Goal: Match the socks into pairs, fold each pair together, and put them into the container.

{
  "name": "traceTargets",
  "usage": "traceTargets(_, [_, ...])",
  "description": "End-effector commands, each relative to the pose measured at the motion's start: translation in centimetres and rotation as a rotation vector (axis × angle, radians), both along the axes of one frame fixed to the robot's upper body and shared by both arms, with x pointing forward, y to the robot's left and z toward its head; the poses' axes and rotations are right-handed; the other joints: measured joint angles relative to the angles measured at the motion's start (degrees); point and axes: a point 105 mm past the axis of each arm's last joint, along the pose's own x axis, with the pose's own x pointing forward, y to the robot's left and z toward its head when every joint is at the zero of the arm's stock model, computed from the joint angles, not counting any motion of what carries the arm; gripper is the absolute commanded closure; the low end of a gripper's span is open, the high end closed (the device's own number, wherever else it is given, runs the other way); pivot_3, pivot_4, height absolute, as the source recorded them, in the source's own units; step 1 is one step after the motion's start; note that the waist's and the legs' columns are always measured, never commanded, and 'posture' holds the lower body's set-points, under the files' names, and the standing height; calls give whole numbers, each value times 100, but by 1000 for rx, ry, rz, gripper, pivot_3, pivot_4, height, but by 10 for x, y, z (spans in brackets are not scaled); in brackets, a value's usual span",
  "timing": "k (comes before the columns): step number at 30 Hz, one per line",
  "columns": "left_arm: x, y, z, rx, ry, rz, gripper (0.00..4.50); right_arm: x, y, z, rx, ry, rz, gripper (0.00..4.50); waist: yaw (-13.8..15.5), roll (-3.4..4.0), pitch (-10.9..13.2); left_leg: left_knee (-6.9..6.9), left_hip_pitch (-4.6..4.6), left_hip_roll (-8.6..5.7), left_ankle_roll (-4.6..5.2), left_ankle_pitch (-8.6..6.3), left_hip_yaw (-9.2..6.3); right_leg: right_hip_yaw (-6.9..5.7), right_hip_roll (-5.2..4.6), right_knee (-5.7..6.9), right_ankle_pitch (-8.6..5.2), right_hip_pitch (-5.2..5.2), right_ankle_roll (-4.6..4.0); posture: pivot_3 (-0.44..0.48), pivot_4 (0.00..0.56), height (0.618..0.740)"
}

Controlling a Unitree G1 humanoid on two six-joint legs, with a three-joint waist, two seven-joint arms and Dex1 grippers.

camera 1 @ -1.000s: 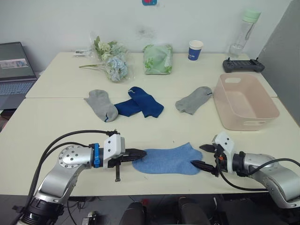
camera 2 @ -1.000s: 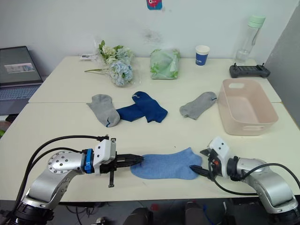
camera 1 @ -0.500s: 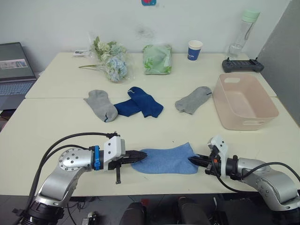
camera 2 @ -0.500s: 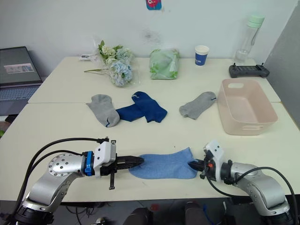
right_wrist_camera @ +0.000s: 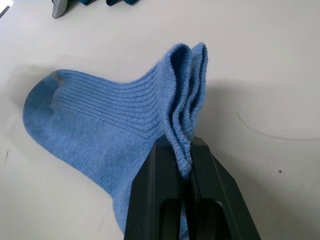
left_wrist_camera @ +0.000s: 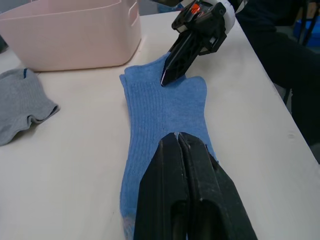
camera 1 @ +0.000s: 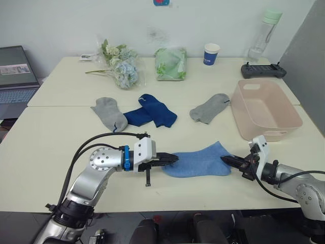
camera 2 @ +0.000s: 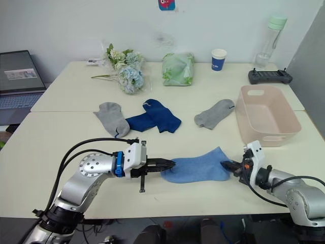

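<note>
Both grippers and the light blue socks [camera 1: 199, 162] have shifted toward the robot's right since a second ago, nearer the pink container [camera 1: 266, 109]. The left gripper [camera 1: 171, 158] has its fingers [left_wrist_camera: 187, 165] pressed together above the toe end; the right gripper [camera 1: 227, 160] pinches the cuff end, where the right wrist view shows stacked knit edges caught between its fingers [right_wrist_camera: 172, 200]. So the light blue pair appears to lie one on the other, held only at the cuff, with the toe end free.

The knit looks soft, light and limp; it should sag and slip unless held at both ends, so cuff and toe are sensible grip points for folding. Farther back lie a grey sock [camera 1: 109, 113], two navy socks [camera 1: 152, 111] overlapping, and a second grey sock [camera 1: 209, 108] just beside the container. Behind those stands a blue-and-white paper cup [camera 1: 211, 54]; its print is too small to read.
</note>
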Motion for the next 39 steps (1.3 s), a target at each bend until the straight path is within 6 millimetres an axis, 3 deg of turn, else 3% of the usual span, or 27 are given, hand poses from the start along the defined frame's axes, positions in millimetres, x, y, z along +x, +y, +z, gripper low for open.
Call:
traceTargets(1, [-5, -11, -7, 33, 15, -59, 4500, -5, 1, 11, 28, -22, -4, 4489, 3, 0, 0, 0, 0, -1, 0, 0, -1, -1, 0, 0, 0, 1, 0, 0, 150, 740])
traceTargets(15, [23, -53, -51, 98, 84, 4, 4500, -13, 10, 11, 26, -7, 39, 4489, 8, 1, -1, 2, -1, -3, 2, 1, -4, -3, 2, 1, 0, 1, 1, 0, 150, 740])
traceTargets(20, [31, -50, -66, 174, 94, 56, 4500, -13, 12, 14, 30, -10, 50, 4489, 7, 2, -3, 3, -1, -6, 2, 2, -2, -2, 1, 1, 1, 3, 1, 0, 150, 740])
traceTargets(30, [36, -55, -48, 73, 105, 80, 4500, -13, 11, 16, 31, -11, 63, 4489, 9, 5, -5, 3, -1, -6, 2, 2, -4, -2, 0, 1, 1, 3, 1, 0, 150, 740])
traceTargets(39, [36, -45, -74, 233, 70, 92, 4500, -12, 19, 25, 67, -28, 95, 4489, 4, 8, -9, 3, 3, -6, 2, 3, -1, -1, 0, 0, 1, 5, 2, 0, 150, 740])
